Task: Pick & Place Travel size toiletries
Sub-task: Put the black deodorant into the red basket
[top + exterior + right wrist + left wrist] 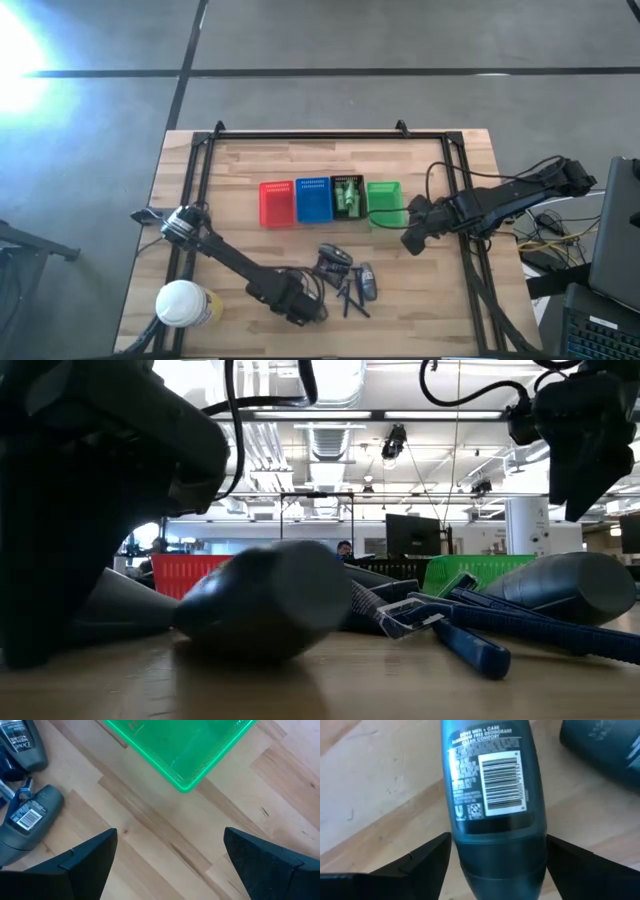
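My left gripper [497,840] is low over the table's near edge, open. Its fingers stand on either side of the rounded cap end of a grey oval tube [490,795], which lies flat on the wood with its barcode up. More grey tubes [30,815] and thin blue sticks [470,630] lie in a small pile [345,280] just to the right. Bright green bottles lie in the black basket [348,195]. My right gripper [167,855] hangs open and empty above bare wood, just in front of the green basket [185,750]. My left gripper's fingers [427,860] come at the grey tube's cap end [500,865] along its length, one on each side. They stand very close to its sides, and I cannot tell whether they touch it. The tube lies on the table.
Red [276,203], blue [313,200], black and green [385,200] baskets stand in a row at mid table. A big white-capped yellowish container [185,303] stands at the near left corner beside the left arm. A dark frame rail [470,270] runs along the right side.
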You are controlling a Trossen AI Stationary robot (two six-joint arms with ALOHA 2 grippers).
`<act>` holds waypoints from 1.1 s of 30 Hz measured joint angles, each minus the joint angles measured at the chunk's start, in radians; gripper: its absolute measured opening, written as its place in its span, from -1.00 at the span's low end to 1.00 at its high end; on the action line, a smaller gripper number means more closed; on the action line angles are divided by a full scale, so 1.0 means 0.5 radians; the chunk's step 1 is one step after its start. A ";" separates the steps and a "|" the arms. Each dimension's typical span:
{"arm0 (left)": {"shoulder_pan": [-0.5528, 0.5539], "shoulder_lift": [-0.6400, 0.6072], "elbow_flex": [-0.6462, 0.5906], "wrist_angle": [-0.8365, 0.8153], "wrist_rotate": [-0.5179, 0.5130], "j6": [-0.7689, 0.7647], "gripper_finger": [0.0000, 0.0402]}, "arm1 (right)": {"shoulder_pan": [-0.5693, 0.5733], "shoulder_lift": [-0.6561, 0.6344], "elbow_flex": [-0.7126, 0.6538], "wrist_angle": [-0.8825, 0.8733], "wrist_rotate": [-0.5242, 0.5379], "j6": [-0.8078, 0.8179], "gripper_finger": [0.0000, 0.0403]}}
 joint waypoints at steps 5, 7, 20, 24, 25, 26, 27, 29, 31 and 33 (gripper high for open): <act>0.006 -0.005 -0.015 0.009 -0.034 0.042 0.37 | 0.000 0.000 0.000 0.014 0.000 0.014 0.75; 0.006 -0.006 -0.015 0.006 -0.066 0.065 0.30 | 0.000 0.000 0.000 0.013 0.000 0.024 0.75; 0.011 -0.158 -0.020 -0.123 -0.416 -0.042 0.03 | 0.000 0.001 0.000 0.013 0.000 0.020 0.70; -0.006 -0.407 -0.027 -0.248 -0.772 -0.315 0.03 | 0.000 0.000 0.003 0.011 0.002 -0.002 0.65; -0.005 -0.482 -0.038 -0.259 -0.915 -0.390 0.03 | 0.000 0.000 0.006 0.013 0.008 -0.008 0.65; 0.009 -0.559 -0.060 -0.268 -1.063 -0.442 0.03 | 0.000 0.000 0.006 0.014 0.018 -0.016 0.64; 0.034 -0.642 -0.092 -0.283 -1.188 -0.467 0.03 | 0.000 0.000 0.006 0.014 0.032 -0.018 0.64; 0.133 -0.790 -0.189 -0.318 -1.329 -0.465 0.03 | -0.007 0.000 0.007 0.014 0.044 -0.024 0.64; 0.291 -0.923 -0.333 -0.320 -1.360 -0.417 0.03 | -0.017 0.000 0.007 0.022 0.047 -0.045 0.65; 0.496 -1.048 -0.501 -0.265 -1.323 -0.297 0.03 | -0.031 0.000 0.007 0.036 0.050 -0.066 0.68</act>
